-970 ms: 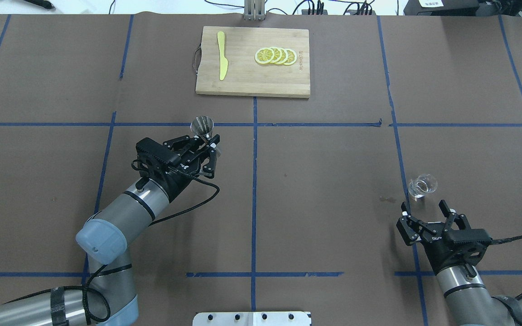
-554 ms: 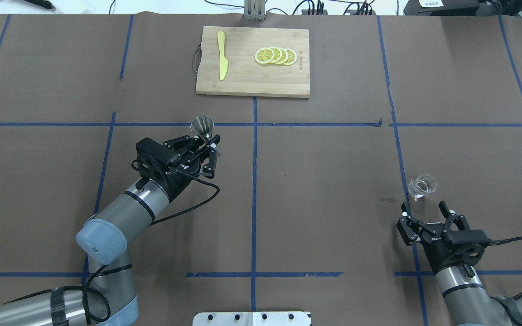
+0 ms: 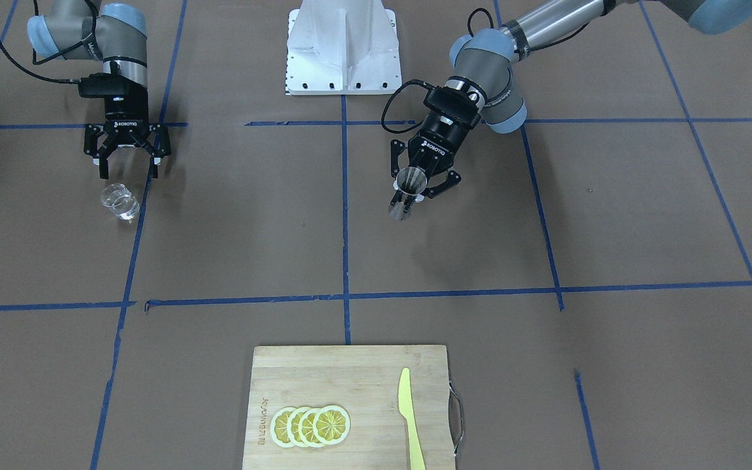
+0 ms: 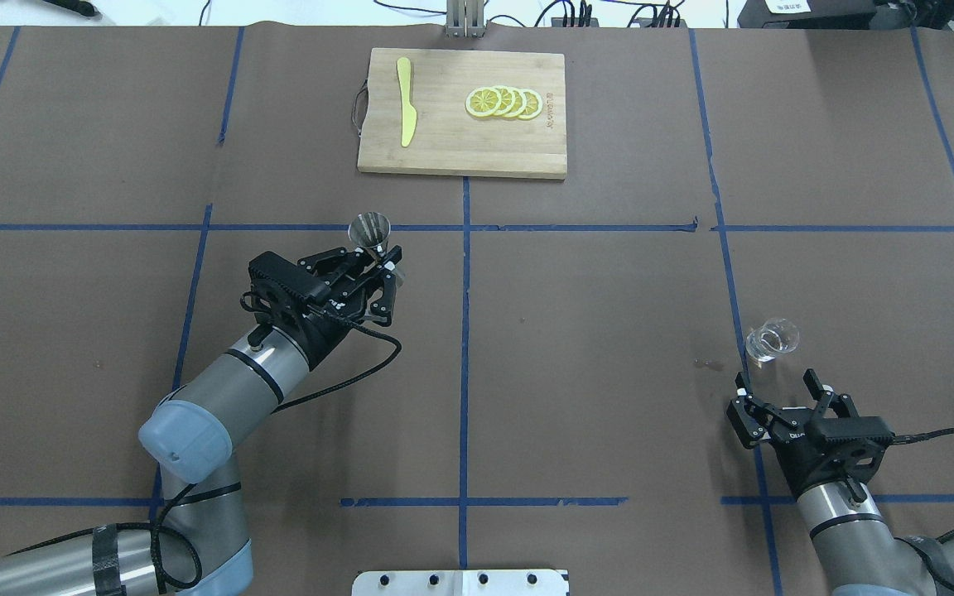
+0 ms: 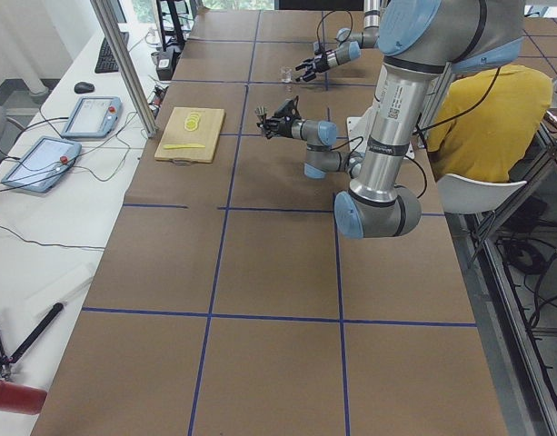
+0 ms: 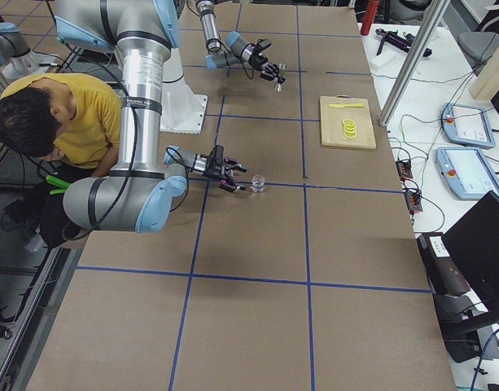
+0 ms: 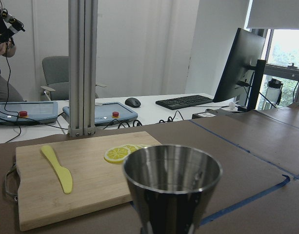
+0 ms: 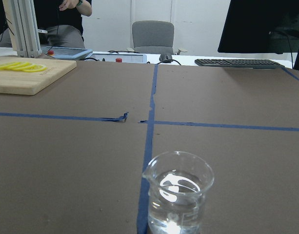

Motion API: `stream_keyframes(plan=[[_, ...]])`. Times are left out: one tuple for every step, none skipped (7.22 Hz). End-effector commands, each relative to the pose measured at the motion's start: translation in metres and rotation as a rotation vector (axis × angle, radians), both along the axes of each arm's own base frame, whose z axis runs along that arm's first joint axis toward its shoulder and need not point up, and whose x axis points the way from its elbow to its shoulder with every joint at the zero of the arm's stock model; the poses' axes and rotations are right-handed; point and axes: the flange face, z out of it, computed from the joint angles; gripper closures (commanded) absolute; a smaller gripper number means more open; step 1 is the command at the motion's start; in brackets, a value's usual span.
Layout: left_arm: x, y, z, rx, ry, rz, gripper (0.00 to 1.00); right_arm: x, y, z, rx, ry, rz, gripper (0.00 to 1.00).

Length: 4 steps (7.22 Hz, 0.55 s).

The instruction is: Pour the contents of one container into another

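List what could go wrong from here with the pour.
1. The right hand is open and stops short of the glass beaker. An off-centre approach could knock it over and spill its clear liquid.
2. The left hand grips the metal cup only at its narrow waist, so the cup might twist or slip.
3. The vessels stand far apart, so carrying liquid across risks sloshing.

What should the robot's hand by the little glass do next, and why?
Probably slide the right hand forward until its open fingers sit either side of the glass beaker. The beaker stands on the table just ahead of that hand, ungripped, while the left hand holds the metal cup.
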Motion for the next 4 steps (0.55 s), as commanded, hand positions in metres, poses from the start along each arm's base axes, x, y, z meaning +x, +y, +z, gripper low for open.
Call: stream_keyframes(plan=[[-0.0001,0.0002,-0.0005,0.000,0.001,0.000,1.00,0.0063,-0.0132,0.0026,-0.027,0.012,0.006,0.01],[-0.0001,0.0002,-0.0005,0.000,0.001,0.000,1.00,0.0073,-0.0154,0.0038,-0.032,0.015,0.008,0.01],[-0.0003,0.0003,-0.0006,0.002,0.001,0.000,1.00,0.0079,-0.0166,0.0041,-0.033,0.018,0.009,0.01],[-0.0001,0.0002,-0.0005,0.001,0.000,0.000,1.00,0.0088,-0.0203,0.0028,-0.025,0.041,0.009,0.01]])
